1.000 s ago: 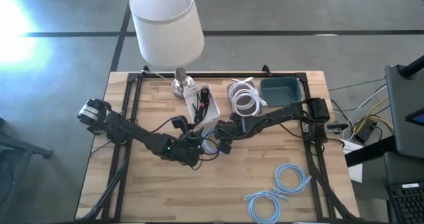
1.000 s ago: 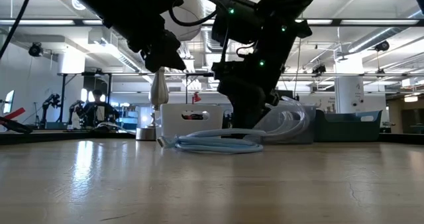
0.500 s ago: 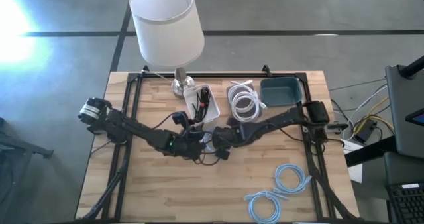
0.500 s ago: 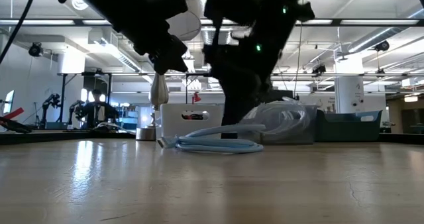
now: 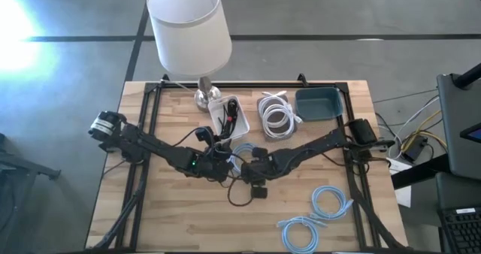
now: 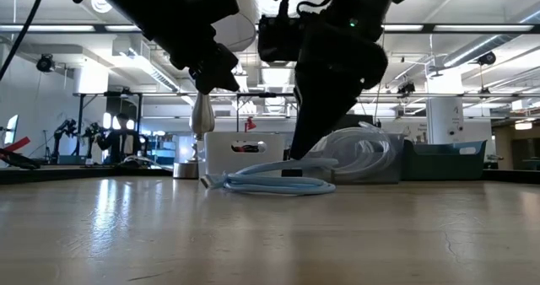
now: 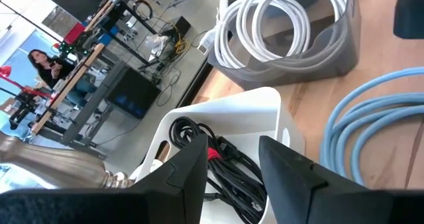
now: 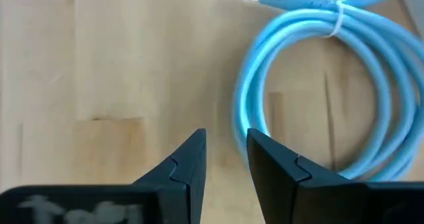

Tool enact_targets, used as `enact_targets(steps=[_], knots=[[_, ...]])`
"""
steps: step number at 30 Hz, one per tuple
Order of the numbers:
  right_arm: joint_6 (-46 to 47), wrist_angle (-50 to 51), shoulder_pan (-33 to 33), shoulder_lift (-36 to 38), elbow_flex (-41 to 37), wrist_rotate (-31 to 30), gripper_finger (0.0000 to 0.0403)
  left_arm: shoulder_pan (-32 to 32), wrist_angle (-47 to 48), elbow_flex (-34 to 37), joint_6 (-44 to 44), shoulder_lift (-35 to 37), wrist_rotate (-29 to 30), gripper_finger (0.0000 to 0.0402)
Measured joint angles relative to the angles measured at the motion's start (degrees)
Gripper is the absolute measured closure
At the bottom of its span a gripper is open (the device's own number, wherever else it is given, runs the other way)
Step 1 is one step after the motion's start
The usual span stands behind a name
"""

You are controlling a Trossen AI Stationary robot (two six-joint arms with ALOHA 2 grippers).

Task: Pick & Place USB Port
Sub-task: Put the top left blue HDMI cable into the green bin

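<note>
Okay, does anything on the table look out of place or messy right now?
No, nothing stands out: the white bin holds the black cables. The blue and white coils look tidy.

No text, label, brand, number or sign can be read anywhere in these views.

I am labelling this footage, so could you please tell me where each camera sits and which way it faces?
High view: above, looking straight down on the table; both arms show.
Low view: at tabletop height, looking level across to the room; both arms hang in from above.
Left wrist view: on the left arm, facing the white bin of black cables; its own fingers show.
Right wrist view: on the right arm, facing down at a blue cable; its own fingers show.
Shared: the white bin shows in the high and left wrist views.
</note>
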State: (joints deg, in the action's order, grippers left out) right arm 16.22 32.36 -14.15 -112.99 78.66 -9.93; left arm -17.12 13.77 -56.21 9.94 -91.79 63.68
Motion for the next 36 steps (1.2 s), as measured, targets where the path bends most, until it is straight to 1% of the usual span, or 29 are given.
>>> enact_targets(steps=[2,4,10,18,22,25,27,30,32,36], knots=[[-0.1,-0.3,0.0,0.0,-0.4,-1.8,0.0302,0.0,-0.2,0.0,0.0,0.0,0.0,0.0262],[-0.1,-0.3,0.5,-0.4,-0.4,-2.2,0.0303,0.0,-0.2,0.0,0.1,0.0,0.0,0.0262],[-0.1,-1.7,0.9,-1.4,-2.1,-2.1,0.03,0.0,-0.3,-0.1,0.1,0.0,0.0,0.0262],[-0.6,-2.3,1.2,-5.1,-2.1,-2.3,0.0291,0.0,-0.3,-0.1,0.1,0.0,0.0,0.0262],[-3.8,-2.2,1.4,-5.6,-2.1,-2.1,0.0282,0.0,-0.3,0.0,0.1,0.0,0.0,0.0262],[-4.9,-2.2,1.4,-5.0,-2.1,-1.9,0.0282,0.0,-0.3,0.0,0.1,0.0,-0.1,0.0262],[-5.0,-1.7,1.4,-4.6,-2.1,-1.6,0.0292,0.0,-0.3,0.0,0.1,0.0,-0.1,0.0262],[-5.8,-1.0,1.5,-4.2,-1.8,-0.7,0.0318,0.0,-0.3,0.1,0.1,0.0,-0.1,0.0262],[-7.4,-1.0,1.5,-4.2,-1.5,2.5,0.034,0.0,-0.3,0.1,0.2,0.0,-0.3,0.0262],[-9.6,-1.2,1.4,-4.1,-1.3,8.1,0.0384,0.0,-0.3,0.2,0.2,0.0,-2.9,0.0262]])
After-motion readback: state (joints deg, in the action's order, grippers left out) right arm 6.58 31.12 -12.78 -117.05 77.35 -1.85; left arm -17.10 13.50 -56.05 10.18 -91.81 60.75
